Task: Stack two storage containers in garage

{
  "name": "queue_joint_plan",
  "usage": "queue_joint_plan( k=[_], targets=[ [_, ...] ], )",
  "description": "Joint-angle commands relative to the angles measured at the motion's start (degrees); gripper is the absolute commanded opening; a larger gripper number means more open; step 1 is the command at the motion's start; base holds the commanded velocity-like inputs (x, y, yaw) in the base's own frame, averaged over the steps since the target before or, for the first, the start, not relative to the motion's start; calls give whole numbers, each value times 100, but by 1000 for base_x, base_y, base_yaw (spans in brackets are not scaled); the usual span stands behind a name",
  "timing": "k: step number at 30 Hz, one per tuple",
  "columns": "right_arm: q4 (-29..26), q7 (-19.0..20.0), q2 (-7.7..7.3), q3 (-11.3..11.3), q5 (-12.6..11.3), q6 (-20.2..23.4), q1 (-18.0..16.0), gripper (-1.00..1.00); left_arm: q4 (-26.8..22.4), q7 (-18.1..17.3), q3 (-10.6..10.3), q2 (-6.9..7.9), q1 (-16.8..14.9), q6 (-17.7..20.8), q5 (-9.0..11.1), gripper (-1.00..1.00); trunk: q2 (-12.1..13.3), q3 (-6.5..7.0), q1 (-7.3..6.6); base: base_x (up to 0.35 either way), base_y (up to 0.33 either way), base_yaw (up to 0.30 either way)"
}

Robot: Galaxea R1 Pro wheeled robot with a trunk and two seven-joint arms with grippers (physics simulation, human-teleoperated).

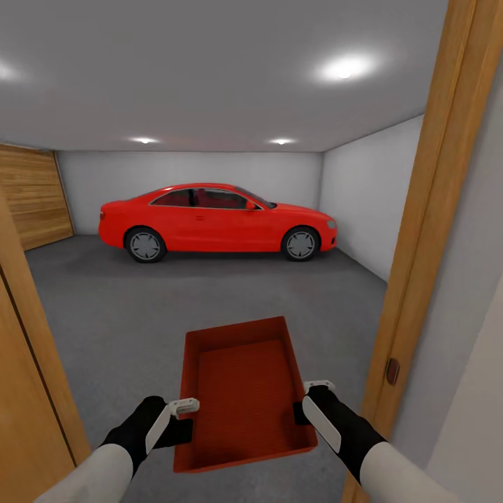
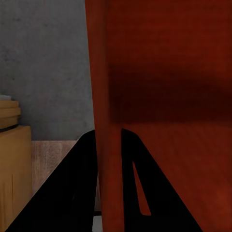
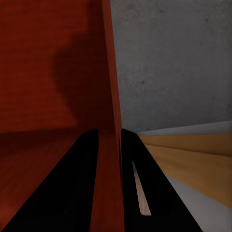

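An orange-red storage container [image 1: 244, 391] hangs in front of me, held level between both hands over the dark grey garage floor [image 1: 140, 314]. My left gripper [image 1: 183, 412] is shut on its left wall [image 2: 104, 96], and my right gripper [image 1: 307, 402] is shut on its right wall [image 3: 112, 87]. In each wrist view the black fingers [image 2: 72, 193] [image 3: 140, 183] pinch the thin wall from both sides. The bin is empty, and its ribbed bottom shows. I see one container at this moment.
I stand in a doorway with wooden frame posts at left [image 1: 28, 363] and right [image 1: 426, 230]. A red car [image 1: 216, 222] is parked at the far wall. A wooden plank door [image 1: 31, 199] is at the left. Open grey floor lies between me and the car.
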Motion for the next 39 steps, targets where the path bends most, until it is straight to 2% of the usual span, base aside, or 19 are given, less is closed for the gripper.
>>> queue_joint_plan(
  k=[1,39],
  targets=[
    [-4,-48,2,67,-92,14,-1,-100,-11,20,62,-35,-8,29,39,-100,-6,-8,1,0,0,0],
    [-11,-51,-7,65,-94,15,-1,-100,-11,20,68,-35,-8,29,39,-100,-6,-8,1,1,0,0]
  ],
)
